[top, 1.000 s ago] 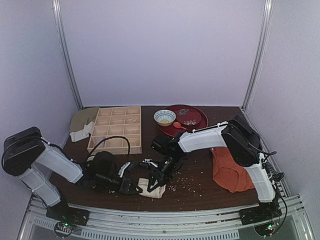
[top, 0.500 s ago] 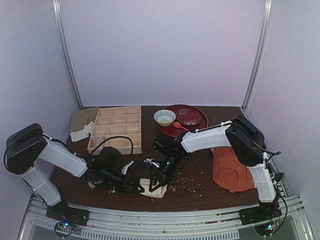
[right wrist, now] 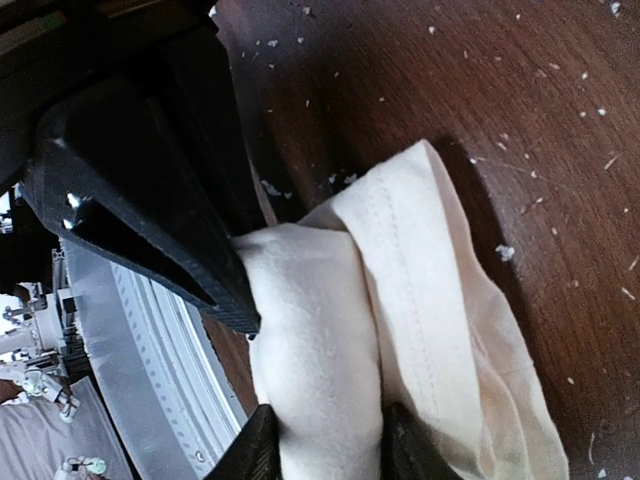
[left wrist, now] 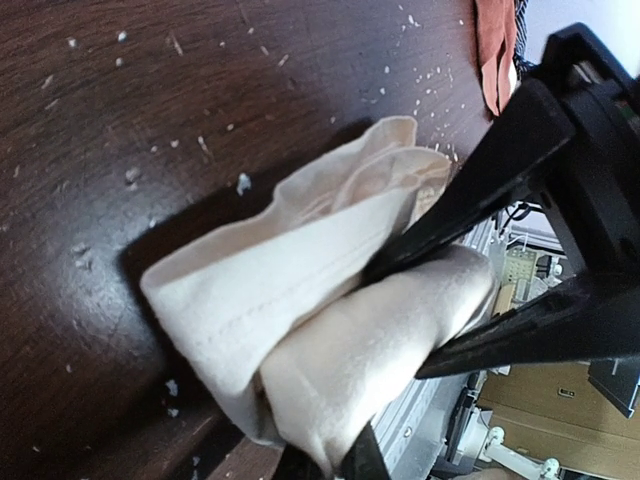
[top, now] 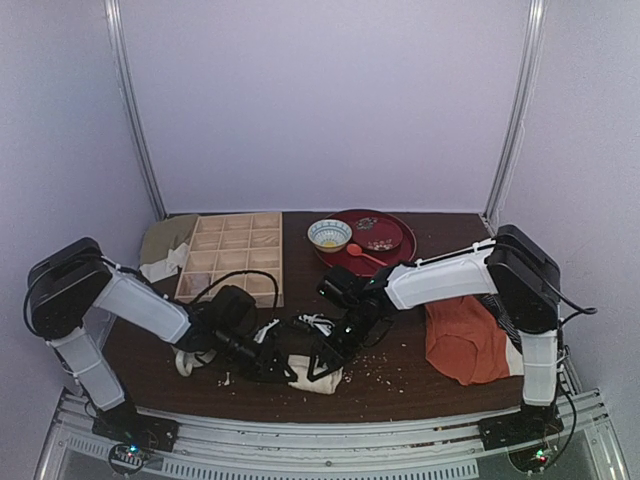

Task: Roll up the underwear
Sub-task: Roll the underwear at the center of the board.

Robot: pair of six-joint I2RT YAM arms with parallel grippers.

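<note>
The cream underwear (top: 318, 374) lies bunched into a thick folded roll near the table's front edge, in the middle. My left gripper (top: 283, 364) reaches it from the left and my right gripper (top: 335, 352) from the right. In the left wrist view the underwear (left wrist: 290, 290) fills the centre, and the left gripper (left wrist: 328, 462) is shut on its lower fold. The right gripper's black fingers (left wrist: 470, 190) press into the roll's other side. In the right wrist view the right gripper (right wrist: 325, 455) is shut on the rolled part of the underwear (right wrist: 400, 300).
A wooden compartment tray (top: 232, 258) stands at the back left, with an olive and white cloth (top: 163, 246) beside it. A bowl (top: 329, 234) and a red plate (top: 372, 238) sit at the back. An orange-red garment (top: 462, 340) lies at the right. Crumbs (top: 385, 362) are scattered on the dark table.
Both grippers and the underwear bundle have shifted a little to the right along the front edge. The left arm has stretched out further, and the bundle looks much the same.
</note>
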